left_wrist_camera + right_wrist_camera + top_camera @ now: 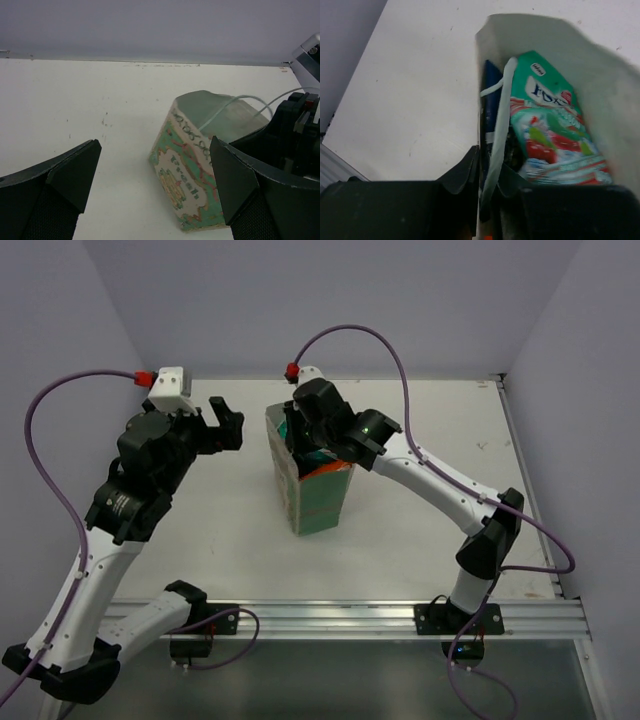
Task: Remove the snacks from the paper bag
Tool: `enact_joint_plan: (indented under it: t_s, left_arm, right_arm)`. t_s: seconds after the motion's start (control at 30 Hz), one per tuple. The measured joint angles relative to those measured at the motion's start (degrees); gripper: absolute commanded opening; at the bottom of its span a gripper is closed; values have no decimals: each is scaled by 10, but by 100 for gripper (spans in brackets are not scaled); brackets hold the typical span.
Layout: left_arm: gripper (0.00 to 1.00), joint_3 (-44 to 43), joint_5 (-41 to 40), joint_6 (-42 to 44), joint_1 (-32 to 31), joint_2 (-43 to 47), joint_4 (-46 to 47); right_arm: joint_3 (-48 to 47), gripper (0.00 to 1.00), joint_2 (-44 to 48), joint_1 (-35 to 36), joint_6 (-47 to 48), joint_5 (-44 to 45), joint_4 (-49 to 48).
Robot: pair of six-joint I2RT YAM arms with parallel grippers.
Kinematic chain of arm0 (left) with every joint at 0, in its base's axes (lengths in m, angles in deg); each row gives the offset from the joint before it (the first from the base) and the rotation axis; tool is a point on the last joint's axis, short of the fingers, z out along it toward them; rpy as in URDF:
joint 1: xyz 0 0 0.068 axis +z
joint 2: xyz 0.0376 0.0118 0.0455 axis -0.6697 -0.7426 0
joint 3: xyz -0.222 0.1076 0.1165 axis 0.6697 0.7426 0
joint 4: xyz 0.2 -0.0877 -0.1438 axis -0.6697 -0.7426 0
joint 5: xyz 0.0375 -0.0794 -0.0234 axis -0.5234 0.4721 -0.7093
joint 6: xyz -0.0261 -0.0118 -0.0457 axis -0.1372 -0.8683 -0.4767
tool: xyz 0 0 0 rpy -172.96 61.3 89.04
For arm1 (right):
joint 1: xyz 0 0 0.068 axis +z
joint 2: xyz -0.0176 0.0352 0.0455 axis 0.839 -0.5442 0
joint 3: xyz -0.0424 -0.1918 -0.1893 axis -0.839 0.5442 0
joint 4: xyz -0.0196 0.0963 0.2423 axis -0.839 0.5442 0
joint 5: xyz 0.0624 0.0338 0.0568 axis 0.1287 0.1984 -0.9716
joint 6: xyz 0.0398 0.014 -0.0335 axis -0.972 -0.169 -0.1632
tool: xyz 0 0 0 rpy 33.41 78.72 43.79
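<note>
The paper bag [320, 502] stands upright mid-table, mint-green with patterned sides; it also shows in the left wrist view [195, 175]. My right gripper [305, 440] is at the bag's mouth. In the right wrist view it [490, 170] is shut on the bag's left wall [481, 75], one finger outside and one inside, with a string handle [502, 115] and the edge of a blue packet [491, 100] also between the fingers. A teal-green packet [550, 130] stands inside the bag. Other snacks show too: a dark blue one beside it and an orange one at the bag's near side. My left gripper [228, 425] [155, 150] is open and empty, left of the bag.
The right arm's dark wrist [295, 135] sits over the bag's top. The table's back wall runs behind the bag. A metal rail [350, 618] lines the near edge, where both arm bases are bolted.
</note>
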Motion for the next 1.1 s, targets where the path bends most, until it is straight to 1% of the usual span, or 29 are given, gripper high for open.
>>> enact_joint_plan:
  t_s: [0.1,0.13,0.2,0.23,0.33,0.37,0.47,0.6,0.77,0.93,1.1]
  left_arm:
    - [100,1,-3,-16,0,6,-6]
    - [100,2,-4,-21,0,10,-7]
    - [100,6,-4,-31,0,19,-10]
    - [100,7,-5,-35,0,23,-12]
    - [100,7,-5,-48,0,29,-14]
    - [100,7,-5,-56,0,30,-16]
    - [100,8,3,-82,0,29,-24]
    - [100,24,51,-136,0,23,-28]
    - [100,64,118,-192,-2,12,-28]
    - [100,74,155,-210,-6,22,-19]
    - [100,71,186,-218,-20,12,0]
  right_arm:
    - [-10,27,-5,1,-3,0,-13]
    - [-13,36,-5,2,-3,-1,-16]
    - [-18,47,-5,2,-1,-3,-23]
    - [-20,60,-5,3,0,-4,-25]
    - [-23,79,-4,7,4,-12,-25]
    - [-23,89,-3,8,6,-19,-25]
    - [-23,99,7,10,11,-36,-21]
    - [-32,99,44,10,20,-54,-7]
    - [-34,99,135,10,34,-64,-7]
    - [-6,99,245,11,53,-56,-23]
    - [45,99,301,11,68,-25,-28]
